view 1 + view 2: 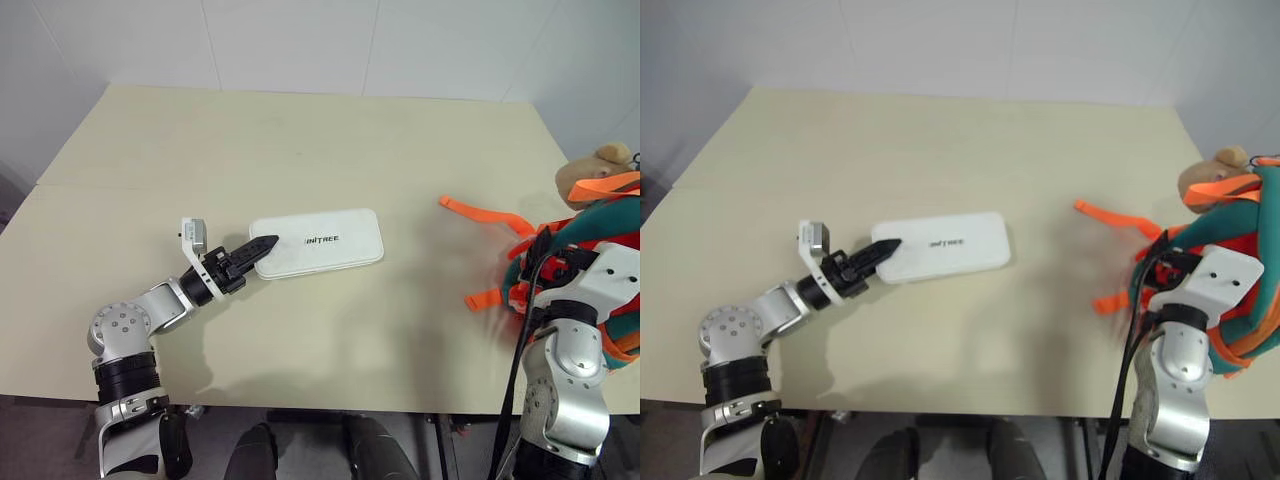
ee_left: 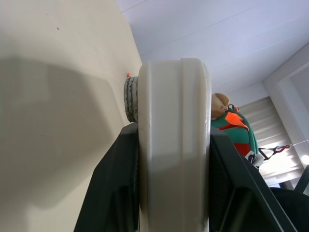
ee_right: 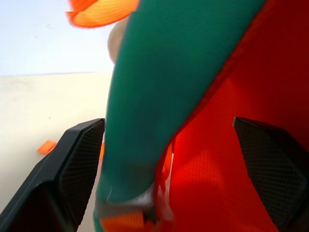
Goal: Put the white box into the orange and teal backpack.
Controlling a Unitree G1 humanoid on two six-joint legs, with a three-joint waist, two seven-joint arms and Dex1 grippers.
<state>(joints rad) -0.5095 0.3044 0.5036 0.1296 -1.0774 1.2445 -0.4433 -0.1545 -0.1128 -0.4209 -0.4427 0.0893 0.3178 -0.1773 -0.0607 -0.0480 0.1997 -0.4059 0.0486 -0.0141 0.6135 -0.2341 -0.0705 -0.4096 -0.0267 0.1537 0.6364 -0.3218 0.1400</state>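
The left gripper (image 1: 262, 246) pinches one end of the white box (image 1: 318, 242) held up over mid-table, a hold it could pivot out of, while the right gripper (image 3: 169, 159), fingers spread, meets the orange and teal backpack (image 1: 1230, 290), slumped at the table's right edge.

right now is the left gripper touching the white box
Touching. In the left wrist view the left gripper has its black fingers pressed against both faces of the white box; the left eye view shows it at the box's end.
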